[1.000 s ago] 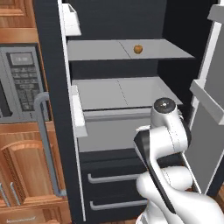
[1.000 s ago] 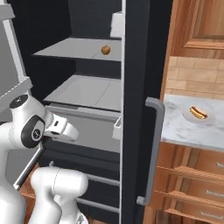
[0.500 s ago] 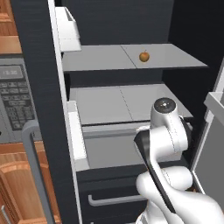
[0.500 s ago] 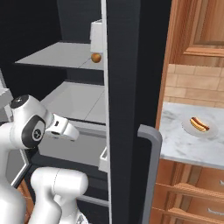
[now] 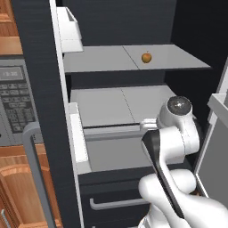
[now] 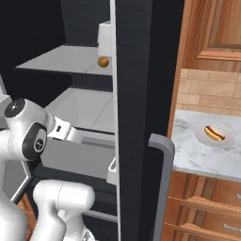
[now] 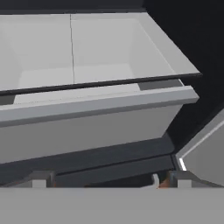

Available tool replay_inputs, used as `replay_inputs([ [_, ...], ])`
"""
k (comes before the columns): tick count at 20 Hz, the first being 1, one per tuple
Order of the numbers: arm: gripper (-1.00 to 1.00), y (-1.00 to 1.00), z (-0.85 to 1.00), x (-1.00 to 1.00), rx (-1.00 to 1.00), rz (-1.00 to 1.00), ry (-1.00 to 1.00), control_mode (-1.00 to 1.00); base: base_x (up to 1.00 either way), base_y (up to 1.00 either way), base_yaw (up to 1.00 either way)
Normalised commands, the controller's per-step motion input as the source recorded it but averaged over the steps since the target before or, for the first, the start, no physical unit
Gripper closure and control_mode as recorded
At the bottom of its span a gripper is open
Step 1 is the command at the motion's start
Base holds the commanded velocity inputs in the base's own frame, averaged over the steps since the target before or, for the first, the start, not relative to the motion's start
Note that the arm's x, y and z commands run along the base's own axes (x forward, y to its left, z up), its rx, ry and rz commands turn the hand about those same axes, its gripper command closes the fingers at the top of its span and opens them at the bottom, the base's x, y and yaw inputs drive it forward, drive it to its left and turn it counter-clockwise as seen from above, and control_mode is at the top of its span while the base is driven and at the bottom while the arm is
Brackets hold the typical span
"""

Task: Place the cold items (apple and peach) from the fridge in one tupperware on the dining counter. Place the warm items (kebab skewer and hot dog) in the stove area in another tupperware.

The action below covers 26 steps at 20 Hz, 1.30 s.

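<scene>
The fridge (image 5: 40, 80) stands open in front of me, black outside with pale grey shelves inside. One small round orange-brown fruit (image 5: 146, 57) (image 6: 103, 61) sits on the upper shelf; I cannot tell whether it is the apple or the peach. The hot dog (image 6: 214, 134) lies on a small plate on the marbled countertop right of the fridge. My gripper (image 7: 109, 181) is open and holds nothing. It points at the front of a pale grey drawer (image 7: 87, 118), well below the fruit's shelf. The kebab skewer, tupperwares, dining counter and stove are out of view.
The fridge's door (image 6: 141, 117) with its grey handle (image 6: 162, 188) stands between my arm and the hot dog's countertop (image 6: 197, 157). The other door (image 5: 213, 147) hangs open on the far side, with bins. A built-in microwave (image 5: 15, 107) sits beside the fridge, and wooden drawers (image 6: 202, 207) lie under the countertop.
The base has driven closer to the fridge, so the shelves and the fruit look larger. The arm has shifted its pose a little and the gripper stays open.
</scene>
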Motion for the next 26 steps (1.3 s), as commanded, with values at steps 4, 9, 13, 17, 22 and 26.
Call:
replay_inputs([
  [4, -1.0, 0.0, 0.97, 0.1, 0.08, 0.0, -0.28, -1.0, 0.0, 0.0, 0.0],
  [9, -1.0, 0.0, 0.98, 0.14, 0.07, 0.0, -0.17, -1.0, 0.0, 0.0, 0.0],
  [13, -1.0, 0.0, 1.0, 0.03, 0.18, 0.0, -0.02, -1.0, 0.0, 0.0, 0.0],
  [17, -1.0, 0.0, 0.91, 0.11, 0.11, 0.0, 0.0, -1.0, 0.0, 0.0, 0.0],
  [22, -1.0, 0.0, 0.39, 0.47, 0.0, 0.0, 0.0, -1.0, 0.0, 0.0, 0.0],
  [26, -1.0, 0.0, 0.21, 0.53, 0.0, 0.0, 0.0, -1.0, 0.0, 0.0, 0.0],
])
